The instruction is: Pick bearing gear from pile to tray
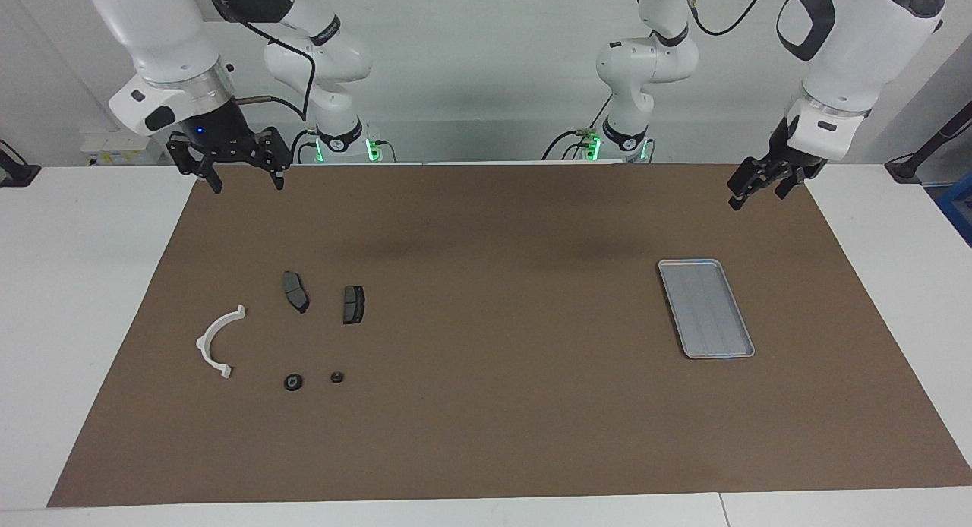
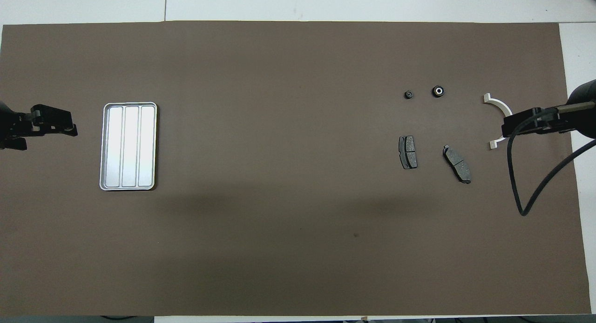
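The pile lies on the brown mat toward the right arm's end: a white curved arc, two dark grey pads, and two small black round pieces farther from the robots. In the overhead view the larger round piece has a pale centre and the smaller one lies beside it. The empty silver ribbed tray lies toward the left arm's end. My right gripper hangs open and empty, high above the mat. My left gripper hangs open and empty, high beside the tray.
The brown mat covers most of the white table. A black cable loops down from the right arm over the mat's edge. Nothing else lies between the pile and the tray.
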Controlling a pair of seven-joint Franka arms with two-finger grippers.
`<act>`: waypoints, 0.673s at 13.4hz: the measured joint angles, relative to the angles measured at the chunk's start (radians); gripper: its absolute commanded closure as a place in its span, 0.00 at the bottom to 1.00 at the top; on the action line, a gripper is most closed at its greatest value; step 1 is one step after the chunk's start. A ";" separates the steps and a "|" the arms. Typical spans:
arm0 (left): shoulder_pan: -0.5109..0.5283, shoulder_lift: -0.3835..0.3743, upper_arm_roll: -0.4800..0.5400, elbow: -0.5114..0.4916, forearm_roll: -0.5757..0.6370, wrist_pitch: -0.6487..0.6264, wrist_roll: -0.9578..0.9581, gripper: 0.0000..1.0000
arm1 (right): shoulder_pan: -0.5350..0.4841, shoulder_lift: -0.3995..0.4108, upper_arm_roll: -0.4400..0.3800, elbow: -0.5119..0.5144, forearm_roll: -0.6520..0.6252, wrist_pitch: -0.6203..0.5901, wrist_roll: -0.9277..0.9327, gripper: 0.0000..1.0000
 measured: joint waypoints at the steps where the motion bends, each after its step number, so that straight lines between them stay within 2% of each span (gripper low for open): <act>1: 0.000 0.000 0.000 0.000 0.000 0.000 0.000 0.00 | 0.000 0.000 0.000 0.000 0.000 0.000 0.000 0.00; 9: 0.000 0.000 0.000 0.000 0.000 0.000 0.000 0.00 | 0.000 -0.009 0.000 0.000 0.000 -0.002 0.000 0.00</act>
